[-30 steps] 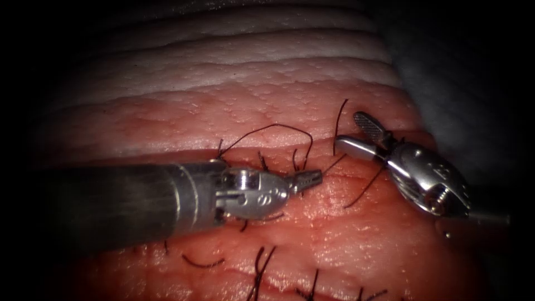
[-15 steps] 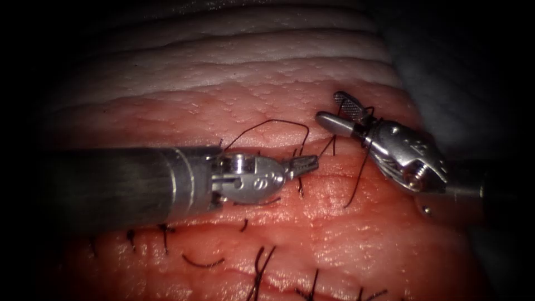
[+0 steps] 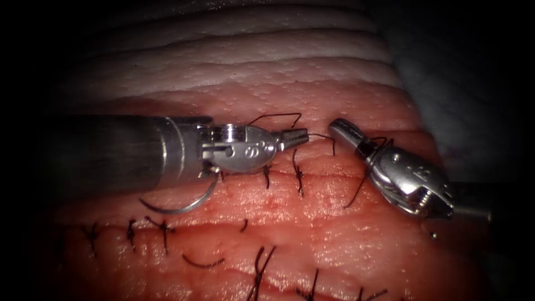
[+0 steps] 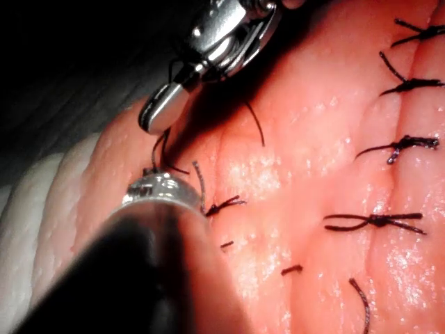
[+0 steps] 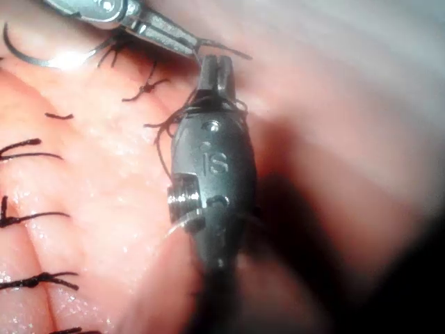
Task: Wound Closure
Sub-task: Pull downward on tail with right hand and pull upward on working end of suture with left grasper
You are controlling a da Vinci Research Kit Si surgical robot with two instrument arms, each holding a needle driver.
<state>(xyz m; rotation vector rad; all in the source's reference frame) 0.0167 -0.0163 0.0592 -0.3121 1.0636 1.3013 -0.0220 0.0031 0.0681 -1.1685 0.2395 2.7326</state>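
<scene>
– Where is the needle (image 3: 181, 207) sitting?
– It looks to be lying loose on the tissue (image 3: 345, 234), just below the left tool (image 3: 294, 136). Nothing is holding it.
– What are the fingers doing?
– The left tool's are pinching the thread (image 3: 278, 116). The right tool (image 3: 341, 127) is pressing its own together, with thread looping round it.
– How is the needle feeling?
– I am guessing thin, stiff and slippery. Grabbing mid-curve seems best.

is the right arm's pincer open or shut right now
Shut. In the endoscope view the right pincer shows its two jaws pressed together, thread wound around it. The right wrist view also shows them closed.
</scene>
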